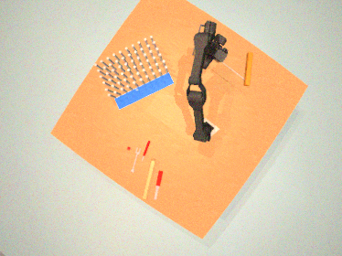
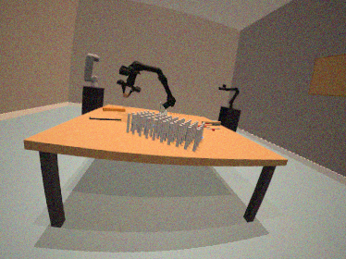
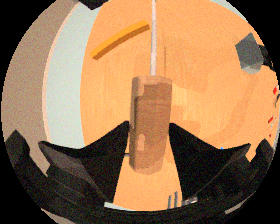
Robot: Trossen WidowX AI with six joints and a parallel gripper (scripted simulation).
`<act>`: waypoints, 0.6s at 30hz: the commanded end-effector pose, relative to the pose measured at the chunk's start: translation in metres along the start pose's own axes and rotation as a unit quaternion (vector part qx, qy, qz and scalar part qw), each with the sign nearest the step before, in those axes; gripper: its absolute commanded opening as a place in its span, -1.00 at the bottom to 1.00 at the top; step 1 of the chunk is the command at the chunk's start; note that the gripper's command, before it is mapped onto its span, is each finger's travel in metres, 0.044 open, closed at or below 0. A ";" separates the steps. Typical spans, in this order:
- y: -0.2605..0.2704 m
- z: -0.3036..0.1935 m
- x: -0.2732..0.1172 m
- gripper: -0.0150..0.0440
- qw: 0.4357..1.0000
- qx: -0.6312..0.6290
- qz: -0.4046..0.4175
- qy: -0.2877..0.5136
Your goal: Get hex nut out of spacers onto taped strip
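My gripper (image 1: 220, 48) (image 2: 126, 93) (image 3: 150, 131) is shut on the brown handle of a tool with a long thin pale shaft (image 1: 234, 70) (image 3: 153, 40). It holds the tool above the table, to the right of the spacers in the top view. The metal spacers (image 1: 133, 66) (image 2: 162, 127) stand in rows; a few show at the bottom of the wrist view. The blue taped strip (image 1: 151, 86) lies along their front. A tiny pale speck (image 1: 136, 90) at the strip's spacer-side edge may be the nut; it is too small to be sure.
An orange bar (image 1: 248, 69) (image 2: 114, 109) (image 3: 120, 41) lies near the tool's tip. A thin dark rod (image 2: 105, 118) lies beyond the spacers' end. Red-handled tools (image 1: 146, 148) (image 1: 159, 178), a fork (image 1: 135, 159) and a yellow stick (image 1: 148, 179) lie near the opposite edge.
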State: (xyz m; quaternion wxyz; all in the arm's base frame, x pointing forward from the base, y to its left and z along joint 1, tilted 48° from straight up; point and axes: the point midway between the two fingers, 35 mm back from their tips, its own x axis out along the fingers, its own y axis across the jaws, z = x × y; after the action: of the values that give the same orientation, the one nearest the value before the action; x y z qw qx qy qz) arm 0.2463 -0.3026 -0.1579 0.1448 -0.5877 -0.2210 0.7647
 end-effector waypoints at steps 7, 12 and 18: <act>0.004 0.000 0.003 -0.49 1.000 0.010 0.006 -0.005; 0.003 -0.002 0.006 -0.49 1.000 0.010 0.006 -0.005; 0.003 -0.004 0.011 -0.49 1.000 0.010 0.006 -0.005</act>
State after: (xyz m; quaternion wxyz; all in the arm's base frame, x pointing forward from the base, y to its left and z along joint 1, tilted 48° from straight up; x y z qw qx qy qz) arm 0.2488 -0.3007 -0.1667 0.1438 -0.5864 -0.2123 0.7683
